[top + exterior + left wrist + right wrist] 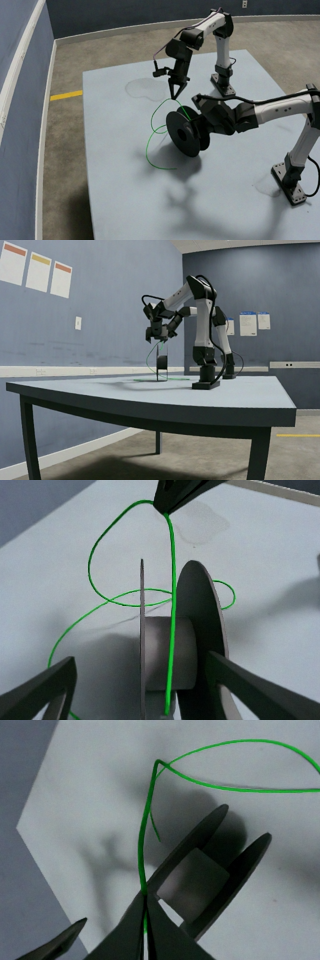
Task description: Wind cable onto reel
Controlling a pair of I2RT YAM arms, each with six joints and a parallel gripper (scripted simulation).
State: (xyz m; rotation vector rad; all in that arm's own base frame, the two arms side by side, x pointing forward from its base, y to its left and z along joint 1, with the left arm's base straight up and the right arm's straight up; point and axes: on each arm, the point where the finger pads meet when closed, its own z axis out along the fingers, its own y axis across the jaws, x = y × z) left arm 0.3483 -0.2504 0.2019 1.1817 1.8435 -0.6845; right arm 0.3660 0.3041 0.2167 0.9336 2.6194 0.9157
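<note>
The black reel [173, 126] [162, 362] [155, 652] [192, 880] stands on its flange rims on the table. My left gripper [156, 342] [143, 663] is open over the reel's top, fingers spread to either side of the flanges, gripping nothing. My right gripper [173, 98] [158, 511] [145, 902] is shut on the green cable [146, 149] [174, 560] [139, 840], above and beyond the reel. A short end of cable runs from those fingertips back over the hub between the flanges, toward the left gripper. The rest loops down to the table; the other end lies beside the reel.
The pale blue table [116, 206] [232, 395] carries both arm bases. Loose cable curves lie at the side of the reel, and one loop passes beyond the far flange in the left wrist view. The two grippers are close together above the reel.
</note>
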